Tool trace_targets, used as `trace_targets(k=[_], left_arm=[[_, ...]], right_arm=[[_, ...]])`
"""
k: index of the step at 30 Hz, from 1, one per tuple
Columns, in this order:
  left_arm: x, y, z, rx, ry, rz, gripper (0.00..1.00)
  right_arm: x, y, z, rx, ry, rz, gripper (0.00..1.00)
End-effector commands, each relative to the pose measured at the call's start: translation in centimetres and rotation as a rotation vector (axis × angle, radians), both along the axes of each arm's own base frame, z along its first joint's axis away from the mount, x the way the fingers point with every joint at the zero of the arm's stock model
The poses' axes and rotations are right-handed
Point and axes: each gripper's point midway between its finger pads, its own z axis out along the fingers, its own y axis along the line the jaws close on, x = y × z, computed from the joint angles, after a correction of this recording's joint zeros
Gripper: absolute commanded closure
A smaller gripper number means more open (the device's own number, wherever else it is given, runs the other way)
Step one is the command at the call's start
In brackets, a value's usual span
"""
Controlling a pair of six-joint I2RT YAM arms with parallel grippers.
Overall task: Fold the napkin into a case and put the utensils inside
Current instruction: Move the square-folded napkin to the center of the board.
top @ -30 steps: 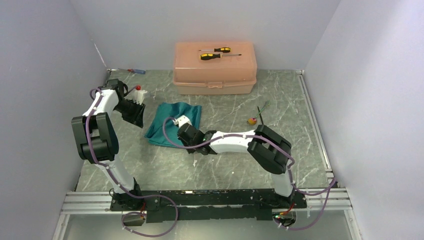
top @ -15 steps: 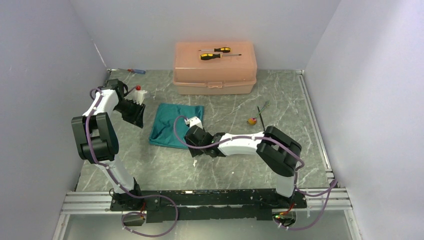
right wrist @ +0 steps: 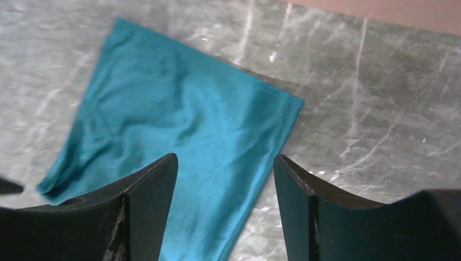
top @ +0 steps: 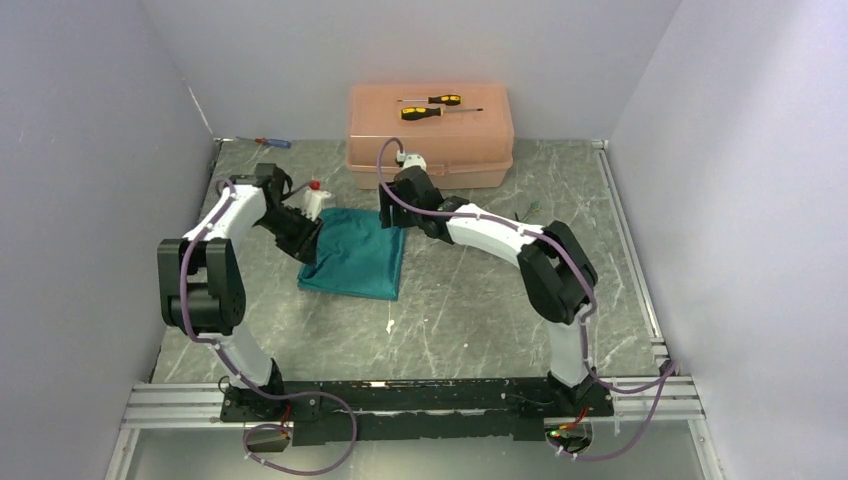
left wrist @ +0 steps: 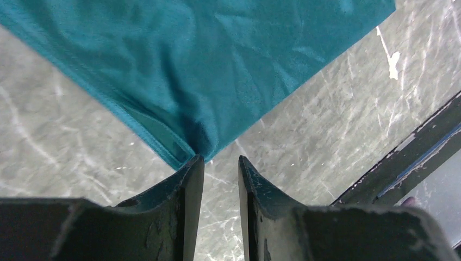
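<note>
The napkin (top: 355, 258) lies folded flat, one corner just ahead of the left gripper (left wrist: 220, 163), its jaws nearly closed and empty. The right gripper (right wrist: 225, 163) hangs wide open, empty, above it. I'd worry a pinch catches one layer only and spoils the fold.

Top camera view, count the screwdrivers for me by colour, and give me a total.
Yellow-and-black screwdrivers: 2
Red-and-blue screwdriver: 1
Total: 3
</note>
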Motion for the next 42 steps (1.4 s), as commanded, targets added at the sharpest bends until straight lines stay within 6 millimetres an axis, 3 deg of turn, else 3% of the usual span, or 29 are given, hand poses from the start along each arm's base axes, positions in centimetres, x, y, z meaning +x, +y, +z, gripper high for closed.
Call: trace_targets(k=[1,6,14,20,26,29,31,33,38,40,42], left_arm=[[-1.1,-0.4,-1.5,0.056,-0.006,-0.043,0.65],[-1.5,0.6,-4.2,0.149,-0.012,-0.061,0.66],[-2.0,0.7,-5.7,0.175,-0.005,-0.081,0.67],[-2.7,0.7,-6.2,0.178,0.006,-0.091,0.66],[-3.3,0.7,-6.1,0.174,0.01,-0.095,0.66],[-3.4,0.7,-6.2,0.176,0.013,-0.095,0.66],[-3.3,0.8,-6.4,0.182,0.015,-0.095,0.66],[-3.3,0.9,-6.6,0.186,0.018,-0.094,0.66],[-2.9,0.9,-6.6,0.19,0.005,-0.096,0.66],[-2.7,0.7,-6.5,0.187,-0.003,-0.105,0.66],[-2.3,0.4,-6.5,0.186,-0.015,-0.123,0.66]], right_arm=[[1.6,-1.1,-3.7,-0.044,0.066,-0.038,0.3],[3.0,-1.1,-4.9,0.034,0.095,-0.062,0.3],[4.0,-0.8,-6.4,0.072,0.096,-0.084,0.36],[4.6,-0.1,-8.3,0.074,0.126,-0.08,0.39],[4.6,-0.7,-10.1,0.051,0.15,-0.105,0.39],[4.9,-0.4,-9.9,0.101,0.142,-0.102,0.4],[4.8,0.1,-9.5,0.14,0.146,-0.089,0.48],[4.7,0.3,-9.2,0.158,0.145,-0.088,0.62],[4.6,-0.9,-8.8,0.131,0.126,-0.126,0.93],[4.5,-2.0,-8.9,0.103,0.115,-0.156,1.0],[4.2,-3.5,-8.7,0.077,0.098,-0.2,1.0]])
